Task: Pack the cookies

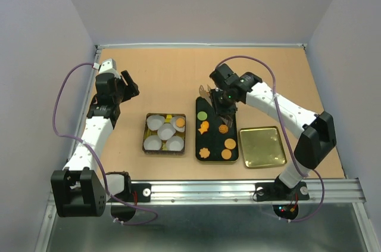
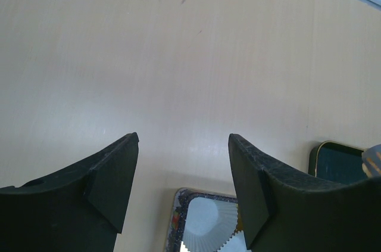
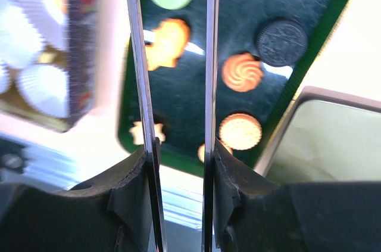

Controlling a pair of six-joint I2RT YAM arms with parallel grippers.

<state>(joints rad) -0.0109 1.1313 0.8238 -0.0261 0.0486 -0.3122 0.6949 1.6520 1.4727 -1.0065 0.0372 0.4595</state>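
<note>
right wrist | cookies [image 3: 242,72] on dark tray [image 3: 238,2] | below right end effector [image 3: 171,25]

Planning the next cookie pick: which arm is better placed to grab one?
Right. The right hand hovers over the dark tray holding the cookies; the left hand is far off, beyond the tin.

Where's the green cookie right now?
In the top view, the green cookie lies at the far left corner of the dark tray, right of the tin of paper cups.
</note>
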